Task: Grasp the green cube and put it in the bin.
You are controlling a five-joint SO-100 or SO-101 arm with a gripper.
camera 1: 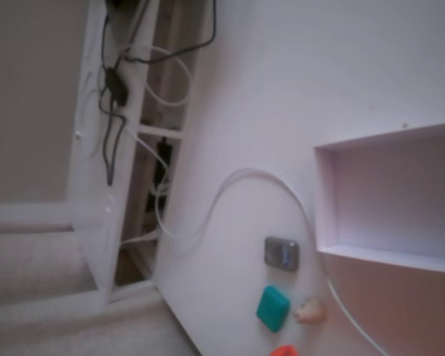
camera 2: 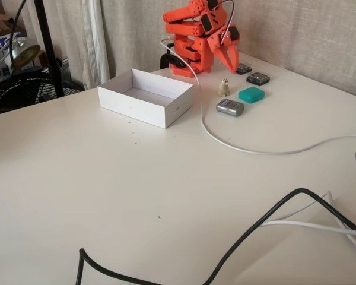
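- The green cube (camera 2: pixel 251 94) lies on the white tabletop (camera 2: pixel 136 178), between the grey device (camera 2: pixel 230 107) in front of it and a dark device (camera 2: pixel 258 78) behind it, with a small beige lump (camera 2: pixel 224 87) just beside it toward the arm.
- The orange arm (camera 2: pixel 193 32) sits folded at the far edge, its gripper (camera 2: pixel 228 56) pointing down above and behind the cube, holding nothing; the fingers look close together, though I cannot tell the gap for sure.
- The bin (camera 2: pixel 143 105) stands empty, well apart from the cube, across a white cable (camera 2: pixel 213 133).
- In the tilted fixed view the cube (camera 1: pixel 273 308) shows beside the lump (camera 1: pixel 310 311), the bin's wall (camera 1: pixel 322 200) above them.
- Judgement: the task is at its start, the reach not yet made. The next move calls for spreading the fingers and lowering over the cube without knocking the lump or the devices.
- No brand, label or writing can be read.
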